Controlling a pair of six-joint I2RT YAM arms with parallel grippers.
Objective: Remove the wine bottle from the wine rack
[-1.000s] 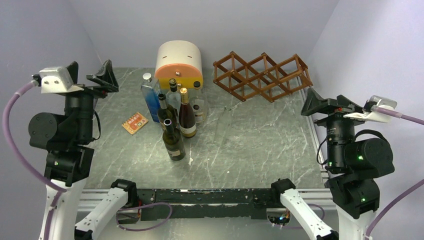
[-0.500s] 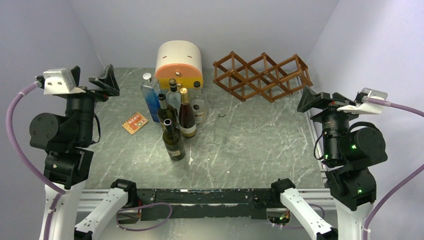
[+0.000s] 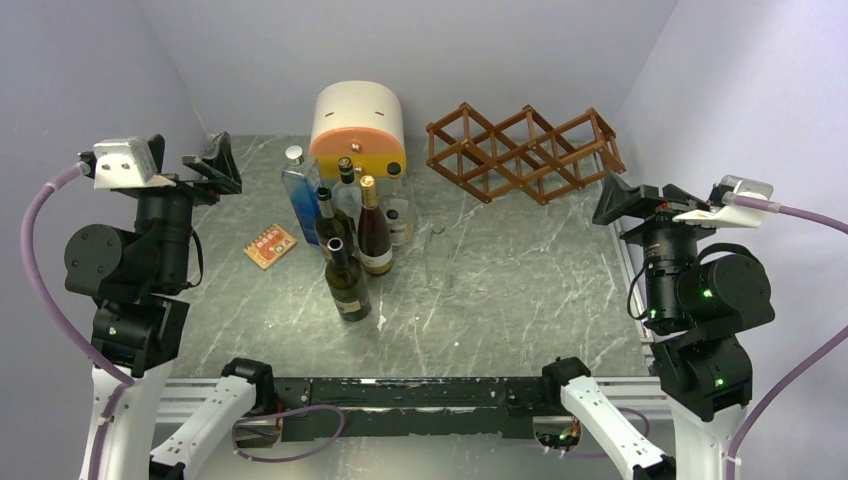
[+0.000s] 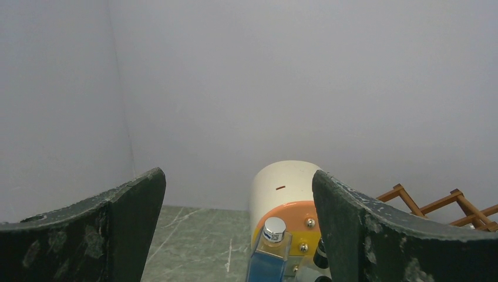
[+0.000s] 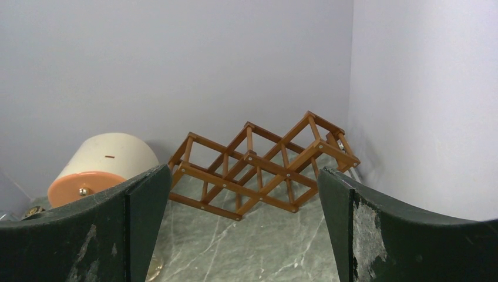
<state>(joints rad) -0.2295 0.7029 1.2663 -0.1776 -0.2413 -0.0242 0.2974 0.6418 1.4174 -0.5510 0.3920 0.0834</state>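
Left gripper [image 3: 210,160]: jaws spread wide, grasping nothing, raised above the table's left edge. Right gripper [image 3: 618,200]: also released, jaws wide apart, nothing between them, raised at the table's right edge and facing the rack.

Wine rack [image 3: 525,150]: reddish-brown wooden lattice of diamond-shaped open cells, with small pale fasteners at the slat crossings. Stands on the grey marbled table [image 3: 500,290] at the far right, askew to the rear wall, right end close to the side wall. Sits to the right of the drawer box [image 3: 358,120] (cream body, orange front), not touching it.

Bottles: upright in a cluster in front of the drawer box, left of centre, well apart from the rack. Front wine bottle [image 3: 349,285] dark green with pale label. Behind it, dark bottle [image 3: 374,235] with gold cap and white label. Blue bottle [image 3: 300,190] with silver cap at rear left, clear bottle [image 3: 398,205] at rear right. Label print too small to read in any view.

Small orange card [image 3: 270,246]: flat on the table left of the cluster, printing illegible.
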